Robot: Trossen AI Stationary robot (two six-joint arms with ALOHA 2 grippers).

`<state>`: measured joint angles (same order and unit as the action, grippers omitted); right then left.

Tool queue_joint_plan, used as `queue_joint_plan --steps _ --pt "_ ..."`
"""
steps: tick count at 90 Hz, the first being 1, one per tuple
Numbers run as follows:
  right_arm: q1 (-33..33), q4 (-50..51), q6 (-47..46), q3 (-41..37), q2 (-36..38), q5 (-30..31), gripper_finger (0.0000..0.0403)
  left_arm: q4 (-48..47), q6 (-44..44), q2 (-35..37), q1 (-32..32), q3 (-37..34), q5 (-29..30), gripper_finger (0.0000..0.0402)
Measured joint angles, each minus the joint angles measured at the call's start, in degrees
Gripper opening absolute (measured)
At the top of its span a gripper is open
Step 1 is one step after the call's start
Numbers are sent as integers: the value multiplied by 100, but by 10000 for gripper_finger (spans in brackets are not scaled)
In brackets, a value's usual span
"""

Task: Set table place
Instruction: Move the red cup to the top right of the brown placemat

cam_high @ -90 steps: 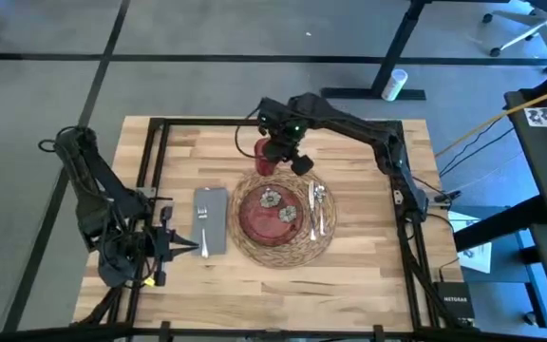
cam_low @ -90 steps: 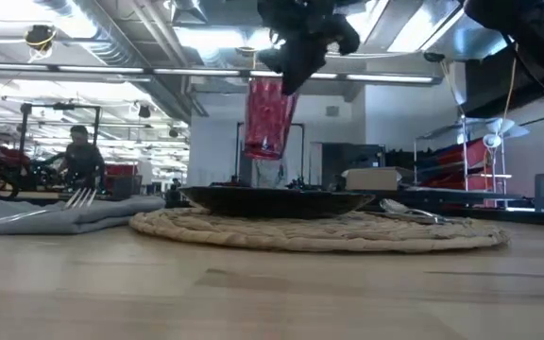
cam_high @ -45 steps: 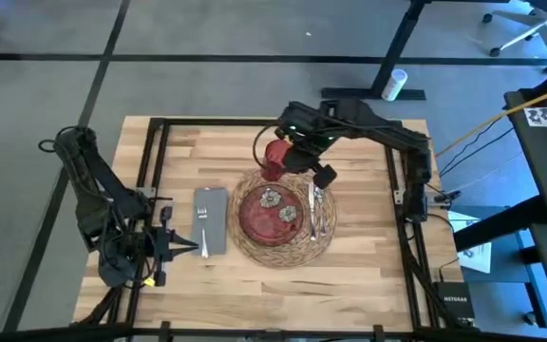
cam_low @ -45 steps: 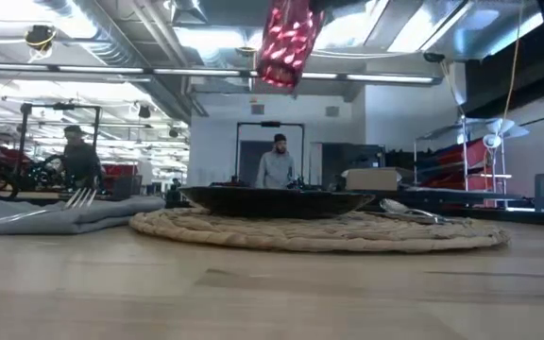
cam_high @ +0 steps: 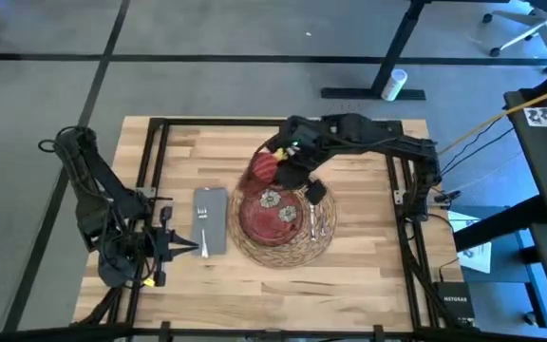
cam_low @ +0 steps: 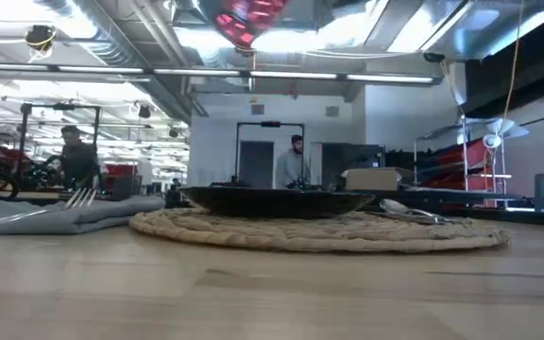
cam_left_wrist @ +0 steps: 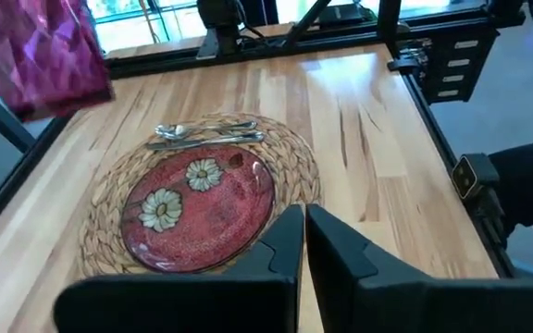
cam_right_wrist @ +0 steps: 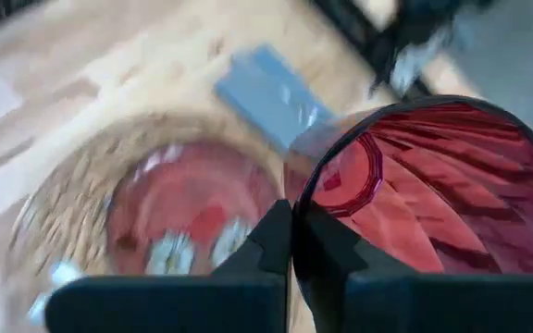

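Butcher-block table (cam_high: 359, 242) carries the woven mat (cam_high: 323, 245), red flowered plate (cam_high: 272, 218) and gray napkin (cam_high: 211, 218). Right gripper (cam_high: 288, 166) holds the red cup (cam_high: 266, 163) tilted, aloft over the plate's far edge. Left gripper (cam_high: 183, 244) rests beside the napkin, fingers closed together.

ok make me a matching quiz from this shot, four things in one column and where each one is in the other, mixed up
Things:
1. red cup
2. fork
3. plate
4. left gripper

Places:
A. on the gray napkin
B. on the woven mat
C. held in the air by the right gripper
D. parked near the table's left edge

Pairs: 1-C, 2-A, 3-B, 4-D
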<state>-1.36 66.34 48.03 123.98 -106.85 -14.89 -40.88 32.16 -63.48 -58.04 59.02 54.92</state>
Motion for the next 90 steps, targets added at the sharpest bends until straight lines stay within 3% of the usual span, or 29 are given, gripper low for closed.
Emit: queue_joint_plan --steps 25,47,56,68,90 --pt "113 -2603 -1 -1368 105 -429 0 5 -2 0 0 0 6 0" --pt "97 -5079 -484 -3574 827 -355 0 114 -84 -2 0 0 40 0" --pt "97 -5650 -609 -4362 1344 -38 0 113 -109 -2 0 0 39 0" --pt "95 -5686 -836 -5196 2050 639 0 136 -89 -2 3 0 39 0" --pt "-35 -4711 -1251 -6144 3270 1745 0 131 -79 -2 7 0 81 0"
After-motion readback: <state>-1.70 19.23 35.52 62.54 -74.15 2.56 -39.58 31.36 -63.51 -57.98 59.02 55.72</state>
